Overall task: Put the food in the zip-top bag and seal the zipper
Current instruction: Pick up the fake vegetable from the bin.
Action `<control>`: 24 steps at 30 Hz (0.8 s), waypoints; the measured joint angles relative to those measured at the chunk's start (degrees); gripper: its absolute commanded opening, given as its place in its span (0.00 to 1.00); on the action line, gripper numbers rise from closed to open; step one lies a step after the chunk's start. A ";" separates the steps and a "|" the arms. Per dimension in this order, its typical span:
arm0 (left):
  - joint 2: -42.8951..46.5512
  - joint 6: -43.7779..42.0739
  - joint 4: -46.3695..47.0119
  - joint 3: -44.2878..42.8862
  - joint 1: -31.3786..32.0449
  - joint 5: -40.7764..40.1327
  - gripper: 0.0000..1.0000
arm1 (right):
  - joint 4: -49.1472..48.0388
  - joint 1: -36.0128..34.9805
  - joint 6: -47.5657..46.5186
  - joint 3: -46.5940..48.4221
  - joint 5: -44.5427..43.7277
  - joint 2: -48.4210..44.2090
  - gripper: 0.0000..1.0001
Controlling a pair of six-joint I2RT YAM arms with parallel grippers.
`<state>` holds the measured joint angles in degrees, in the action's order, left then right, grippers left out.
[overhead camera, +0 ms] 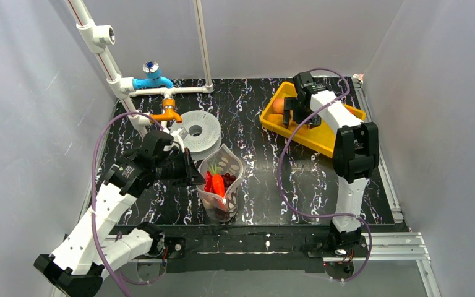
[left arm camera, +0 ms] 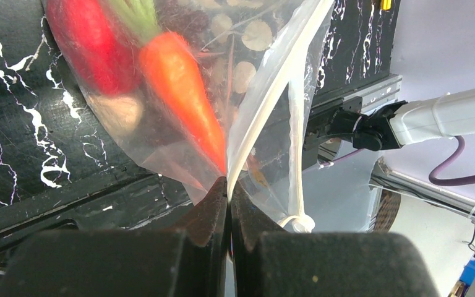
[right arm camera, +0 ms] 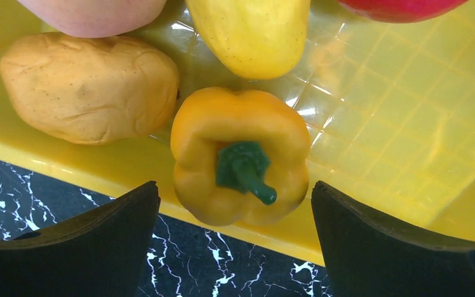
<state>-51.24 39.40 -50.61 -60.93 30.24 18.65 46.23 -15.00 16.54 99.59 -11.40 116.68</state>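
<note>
Right claw (right arm camera: pixel 235 189) spread wide, I hang over the orange pepper (right arm camera: pixel 240 164), centre frame; best to straddle it squarely. Left claw (left arm camera: pixel 229 185), clamped on the zip-top bag (left arm camera: pixel 266 105) rim, should hold steady.

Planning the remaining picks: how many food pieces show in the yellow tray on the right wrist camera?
5: orange pepper centre, tan lump left, pink piece top left, yellow piece top, red piece top right. More may lie off-frame.
</note>
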 measured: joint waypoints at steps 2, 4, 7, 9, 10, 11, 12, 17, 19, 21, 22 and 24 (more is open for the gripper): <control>0.02 0.00 0.00 0.00 0.00 0.00 0.00 | -0.07 0.03 0.04 0.02 0.03 0.45 0.87; 0.02 0.00 0.00 0.00 0.00 0.00 0.00 | -0.16 0.17 -0.01 0.04 0.27 0.93 0.81; 0.02 0.00 0.00 0.00 0.00 0.00 0.00 | -0.26 0.38 -0.05 0.07 0.55 1.56 0.66; 0.02 0.00 -0.01 0.00 0.00 0.00 0.00 | -0.24 0.44 -0.06 0.10 0.92 1.69 0.52; 0.02 0.00 -0.02 0.00 0.00 0.00 0.00 | -0.23 0.44 -0.15 0.11 1.09 1.69 0.47; 0.02 0.00 -0.02 0.00 0.00 0.00 0.00 | -0.23 0.49 -0.13 0.17 1.09 1.71 0.42; 0.02 0.00 -0.02 0.00 0.00 0.00 0.00 | -0.22 0.54 -0.11 0.23 1.09 1.73 0.36; 0.00 0.00 -0.02 0.00 0.00 0.00 0.00 | -0.05 0.65 -0.20 0.37 0.82 1.10 0.20; 0.00 -0.01 -0.02 0.00 0.00 0.01 0.00 | -0.06 0.65 -0.18 0.35 0.81 -0.29 0.14; 0.00 0.00 -0.01 0.00 0.00 0.01 0.00 | -0.30 0.64 0.00 0.01 0.87 -2.73 0.10; -0.01 0.00 0.00 0.00 0.00 0.02 0.00 | -0.64 0.63 0.12 -0.58 0.96 -4.50 0.08; -0.07 0.00 0.02 0.00 0.00 0.02 0.00 | -1.75 0.64 0.43 -2.72 1.50 -9.05 0.05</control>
<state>-51.31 39.40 -50.59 -60.93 30.24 18.68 44.49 -14.36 16.96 96.88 -9.90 107.63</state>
